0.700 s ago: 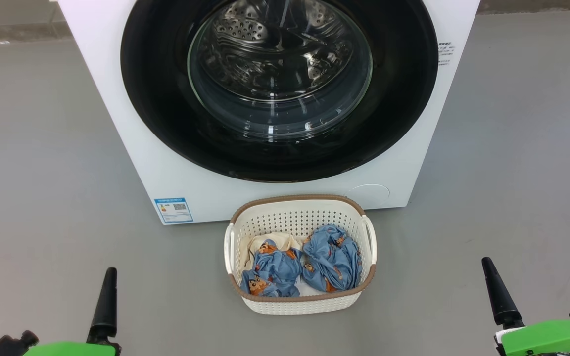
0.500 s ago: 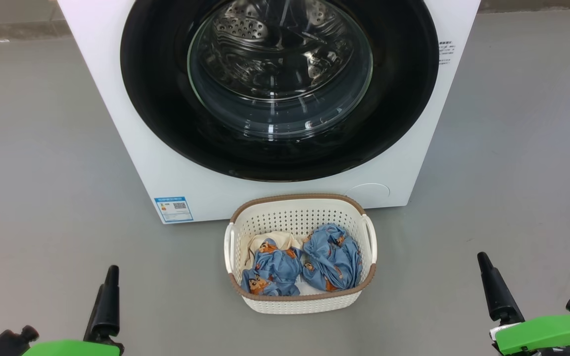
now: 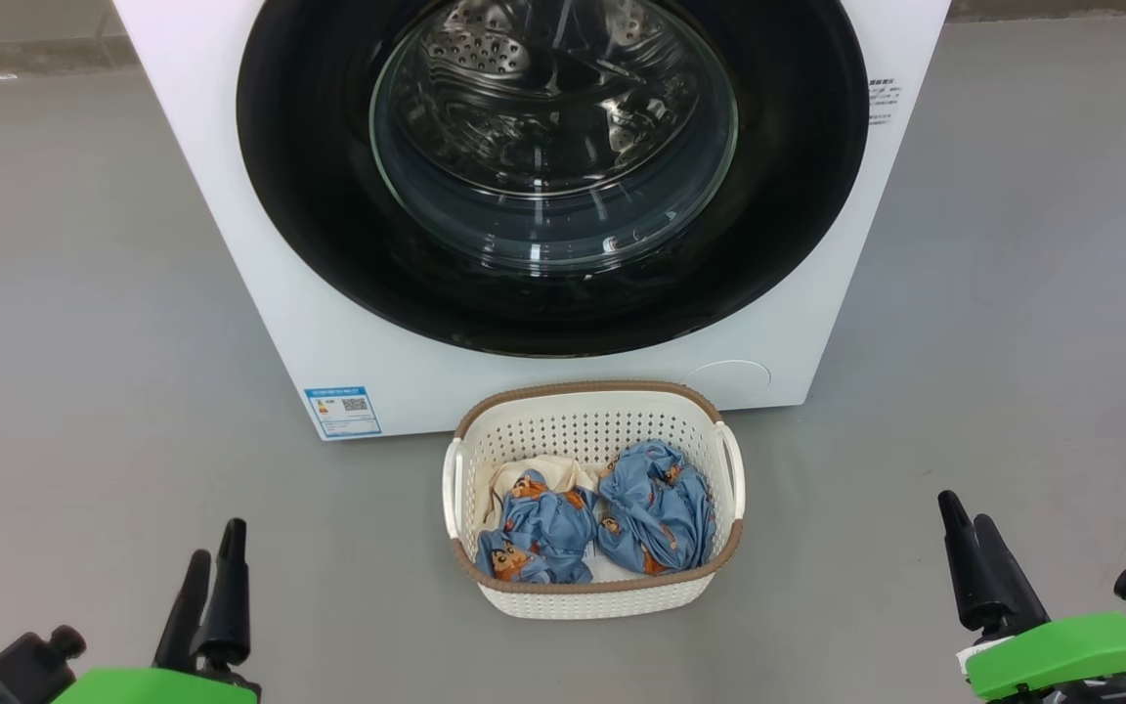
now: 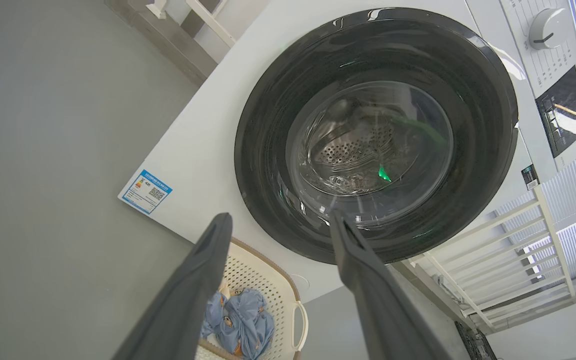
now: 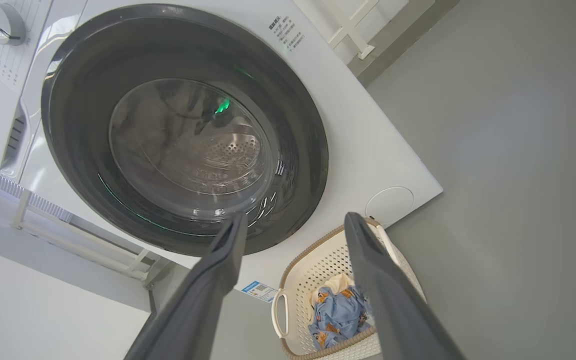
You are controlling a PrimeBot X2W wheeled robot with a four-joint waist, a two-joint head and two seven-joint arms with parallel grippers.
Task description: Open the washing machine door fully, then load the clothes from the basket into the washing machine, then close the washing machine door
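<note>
My left pincer (image 3: 215, 548) hangs released and empty over the grey floor (image 3: 64, 293) at lower left. Beyond it stands the white washing machine (image 3: 260, 293), a blue label sticker (image 3: 342, 413) low on its front, and the washing machine door (image 3: 553, 176) is shut, so nothing of the job is done. Opening, loading and closing all remain. The basket (image 3: 587, 391) sits just before the machine with the clothes (image 3: 656, 508) all inside. So close beneath the door, it may crowd the swing, I judge. At lower right my right pincer (image 3: 964, 508) is spread wide too, holding nothing.
</note>
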